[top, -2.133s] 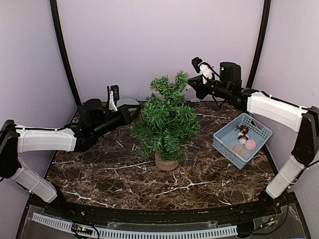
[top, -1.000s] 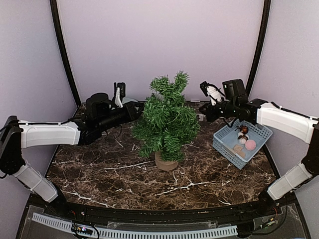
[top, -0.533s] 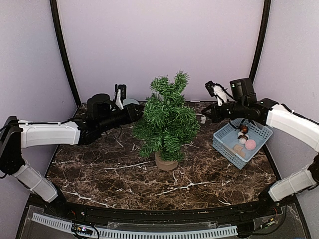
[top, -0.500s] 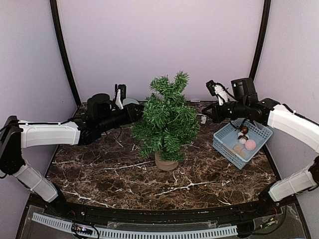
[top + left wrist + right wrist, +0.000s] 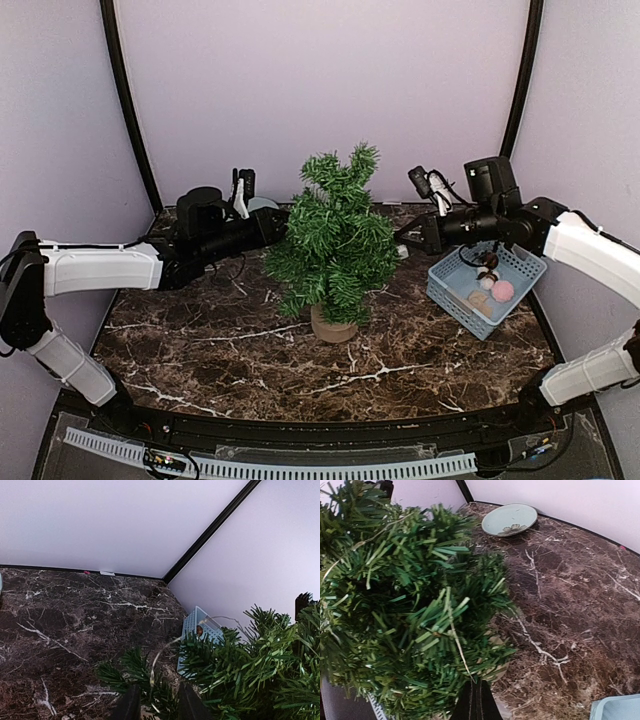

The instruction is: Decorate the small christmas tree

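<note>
- The dark stone table (image 5: 200, 340) holds everything.
- The small christmas tree (image 5: 335, 235) stands in the middle of it on a round wooden stump (image 5: 333, 326).
- The left gripper (image 5: 157, 706) is at the tree's left side. Its fingers are apart, with branches between them.
- The right gripper (image 5: 476, 702) is at the tree's right side, pinched tight on the thin loop of a small white ornament.
- A blue basket (image 5: 452, 300) sits to the right, with a pink ball (image 5: 502, 291) inside.
- A green plate (image 5: 509, 519) with a small brown picture lies at the back.
</note>
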You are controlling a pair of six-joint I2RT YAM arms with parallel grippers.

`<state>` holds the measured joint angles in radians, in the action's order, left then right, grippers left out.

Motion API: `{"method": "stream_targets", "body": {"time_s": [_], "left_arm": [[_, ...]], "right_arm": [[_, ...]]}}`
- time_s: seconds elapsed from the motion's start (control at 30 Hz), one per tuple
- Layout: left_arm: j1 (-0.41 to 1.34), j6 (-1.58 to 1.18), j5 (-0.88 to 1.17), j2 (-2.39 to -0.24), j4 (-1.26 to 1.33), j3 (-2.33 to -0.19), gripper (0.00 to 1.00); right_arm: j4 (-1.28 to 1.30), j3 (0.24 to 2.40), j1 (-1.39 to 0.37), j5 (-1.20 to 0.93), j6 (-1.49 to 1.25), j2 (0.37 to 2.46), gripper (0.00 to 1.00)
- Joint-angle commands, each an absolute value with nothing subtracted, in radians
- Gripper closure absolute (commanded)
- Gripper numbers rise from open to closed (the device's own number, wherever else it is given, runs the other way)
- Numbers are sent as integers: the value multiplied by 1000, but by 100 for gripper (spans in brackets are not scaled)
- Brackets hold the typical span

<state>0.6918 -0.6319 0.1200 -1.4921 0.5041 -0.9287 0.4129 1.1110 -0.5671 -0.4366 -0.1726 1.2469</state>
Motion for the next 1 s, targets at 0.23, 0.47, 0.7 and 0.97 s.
{"method": "stream_targets", "body": {"time_s": [0.23, 0.47, 0.7, 0.97], "left_arm": [[687, -615, 131, -1485, 514, -950, 73], [687, -624, 129, -1491, 523, -947, 73], [687, -627, 129, -1499, 528, -949, 73], [687, -626, 128, -1502, 527, -949, 73]], "right_arm": [[502, 1254, -584, -621, -268, 1255, 100], [524, 1281, -584, -672, -310, 1282, 100], [352, 1153, -584, -705, -418, 1271, 100], [317, 1075, -579, -669, -448, 1270, 100]]}}
